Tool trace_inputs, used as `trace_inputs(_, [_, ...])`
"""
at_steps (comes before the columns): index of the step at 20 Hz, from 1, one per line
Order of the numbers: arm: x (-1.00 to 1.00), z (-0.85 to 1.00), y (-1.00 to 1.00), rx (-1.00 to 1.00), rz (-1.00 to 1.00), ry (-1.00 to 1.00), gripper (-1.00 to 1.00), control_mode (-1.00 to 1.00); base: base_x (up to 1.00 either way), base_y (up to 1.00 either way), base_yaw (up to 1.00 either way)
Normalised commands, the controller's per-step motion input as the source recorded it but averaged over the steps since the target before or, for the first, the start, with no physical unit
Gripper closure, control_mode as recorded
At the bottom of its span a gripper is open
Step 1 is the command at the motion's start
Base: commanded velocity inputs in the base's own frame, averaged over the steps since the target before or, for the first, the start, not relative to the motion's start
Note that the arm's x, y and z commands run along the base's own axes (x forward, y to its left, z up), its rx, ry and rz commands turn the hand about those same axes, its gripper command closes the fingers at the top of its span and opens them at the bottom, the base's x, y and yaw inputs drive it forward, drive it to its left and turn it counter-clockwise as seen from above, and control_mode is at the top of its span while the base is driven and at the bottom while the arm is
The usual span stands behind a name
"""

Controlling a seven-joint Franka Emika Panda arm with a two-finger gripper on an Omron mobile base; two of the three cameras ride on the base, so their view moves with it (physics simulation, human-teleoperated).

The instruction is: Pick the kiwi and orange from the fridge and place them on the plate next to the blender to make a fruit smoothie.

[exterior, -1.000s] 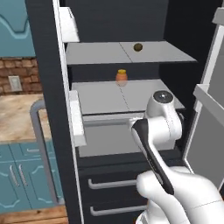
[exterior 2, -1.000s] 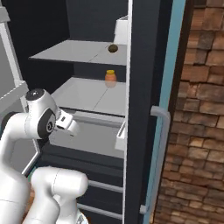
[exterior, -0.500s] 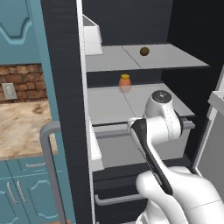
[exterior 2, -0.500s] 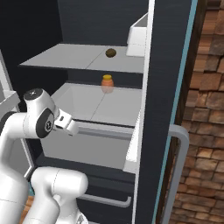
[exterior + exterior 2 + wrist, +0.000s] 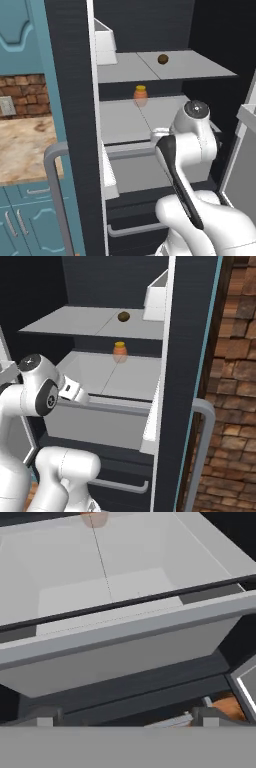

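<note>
Dark brown kiwi (image 5: 163, 59) sits on the fridge (image 5: 150, 30) upper shelf, at 1 o'clock from the orange-and-yellow jar (image 5: 140, 95) one shelf below; we find the gripper (image 5: 125, 716) released, jaws wide, before the white drawer (image 5: 120, 637).

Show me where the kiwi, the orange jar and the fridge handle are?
kiwi (image 5: 163, 59), left base view, its middle.
orange jar (image 5: 119, 352), right base view, its body.
fridge handle (image 5: 56, 200), left base view, the upright bar.

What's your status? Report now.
Jaws open, empty, at the fridge drawer front. Kiwi on top shelf; yellow-lidded jar on the shelf below. Nothing blocking.
</note>
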Motion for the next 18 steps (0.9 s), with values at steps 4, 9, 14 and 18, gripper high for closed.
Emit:
trace_inputs(4, [-0.41,0.97,-0.31,-0.02,0.03,-0.5,-1.0,-1.0,0.0,0.0,0.0])
trace_inputs(9, [-0.22,1.0,-0.17,-0.03,0.05,-0.33,-1.0,-1.0,0.0,0.0,0.0])
trace_inputs(14, [-0.09,1.0,-0.03,-0.13,0.11,-0.09,-1.0,-1.0,0.0,0.0,0.0])
trace_inputs(18, [-0.23,1.0,-0.25,-0.06,0.12,0.09,-1.0,-1.0,0.0,0.0,0.0])
